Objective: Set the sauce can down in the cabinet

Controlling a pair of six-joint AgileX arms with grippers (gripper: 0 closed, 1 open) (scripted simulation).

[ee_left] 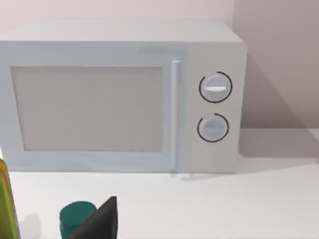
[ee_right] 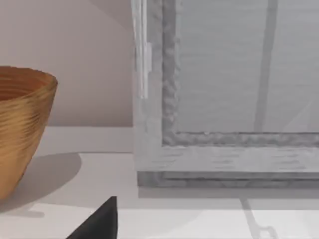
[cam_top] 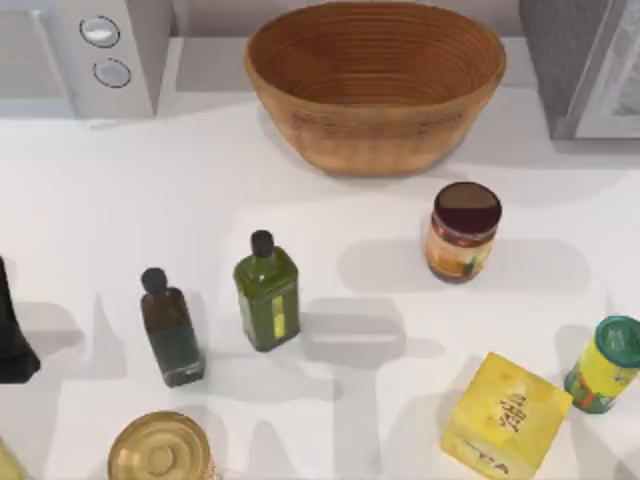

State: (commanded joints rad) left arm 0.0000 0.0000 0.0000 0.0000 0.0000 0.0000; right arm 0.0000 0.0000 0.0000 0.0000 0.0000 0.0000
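Fingers of right gripper (ee_right: 99,224) and left gripper (ee_left: 97,224): opening cannot be told, nothing gripped. Sauce can (cam_top: 462,232): upright on table (cam_top: 330,200), short of cabinet (cam_top: 585,60). Hazard: toppling under off-centre pinch; clipping cabinet frame.

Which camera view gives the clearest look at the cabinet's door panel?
The right wrist view: the cabinet sits close and front-on, with its pale framed door panel and grey speckled edging plain to see. The top view catches just a corner of it at the table's right rear. The left wrist view faces the white appliance instead.
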